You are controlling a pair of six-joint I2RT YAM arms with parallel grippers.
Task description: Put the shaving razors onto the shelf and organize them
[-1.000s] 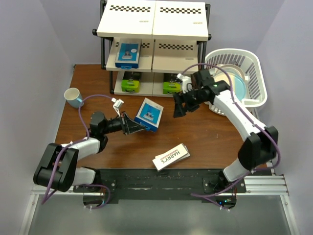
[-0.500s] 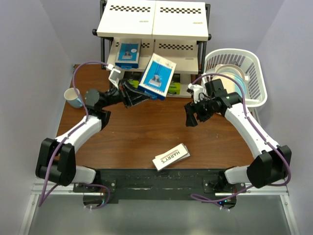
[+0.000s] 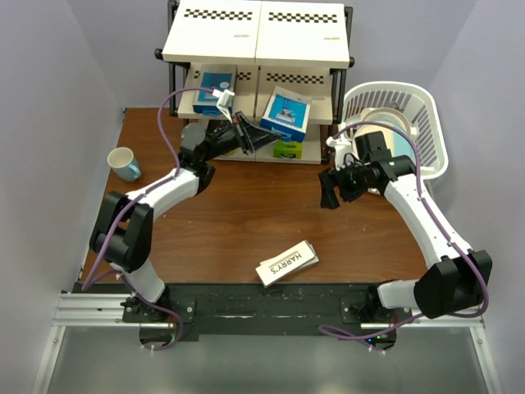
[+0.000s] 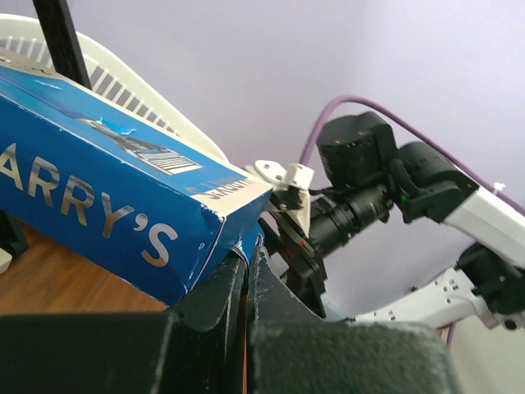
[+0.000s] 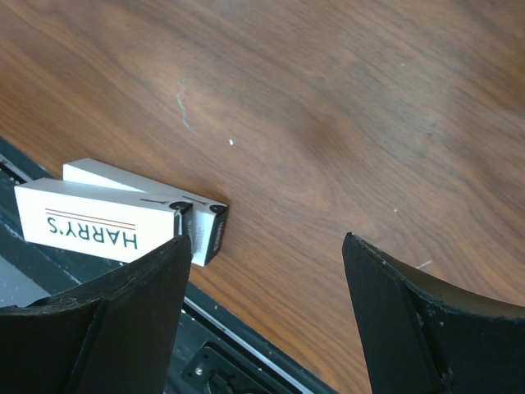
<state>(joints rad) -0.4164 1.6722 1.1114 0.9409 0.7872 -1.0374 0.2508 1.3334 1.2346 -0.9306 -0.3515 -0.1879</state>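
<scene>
Starting near: spot two white HARRY'S boxes [image 3: 286,263] lying together at the table's near edge, not yet shelved. Note the right gripper [image 3: 330,190] hanging over bare wood beyond them, jaws wide apart, empty (fine there, well clear of the approach). Further out, find the left gripper [image 3: 259,138] clamped on one low corner of the blue-and-white box [image 3: 285,115], held tilted at the front of the shelf [image 3: 246,45], middle tier, right half. Resting on the board or not: cannot tell. Judging the step as insertion: level the box first, then push straight in, mirroring the matching blue box [image 3: 215,89] on that tier's left half. Expect twist from the off-centre hold. Stay above the lime-ended box [image 3: 287,149]. Release only once seated flat.
</scene>
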